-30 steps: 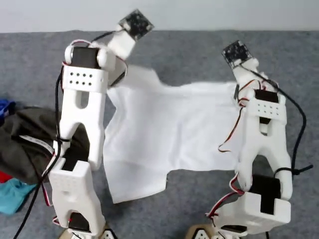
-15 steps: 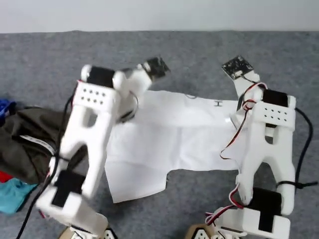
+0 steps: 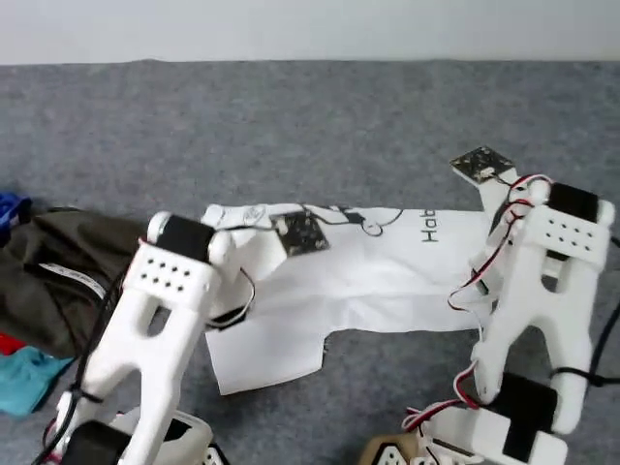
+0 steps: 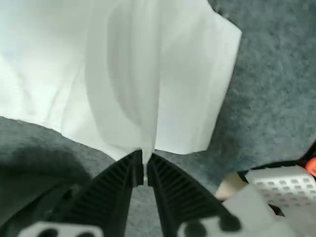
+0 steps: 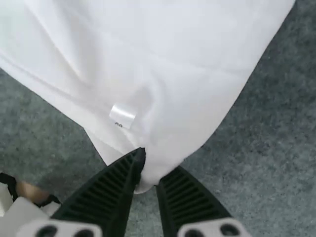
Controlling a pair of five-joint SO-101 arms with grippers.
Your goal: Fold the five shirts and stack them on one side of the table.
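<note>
White shirt (image 3: 387,271) half-folded at centre of the surface (image 3: 387,126), left claw (image 4: 144,170) pinching its 9 o'clock end, right claw (image 5: 148,180) its 3 o'clock end; either thin pinch may slip and skew the fold.

The shirt (image 3: 387,281) on the worktop (image 3: 339,126) is white, with a dark line drawing and lettering (image 3: 431,228) near one edge and a small white tag (image 5: 122,117) carrying dark print. The worktop is a flecked mid-grey. In the heap at the side lies a dark olive-brown garment (image 3: 58,271) with a pale stripe, and beside it are a teal cloth (image 3: 24,383), a red cloth (image 3: 8,344) and a blue cloth (image 3: 8,208). The left arm (image 3: 160,320) and right arm (image 3: 538,281) are white with black motors and red, black and white wires (image 3: 475,281). The left gripper (image 4: 144,167) and right gripper (image 5: 150,170) have black ribbed fingers.
</note>
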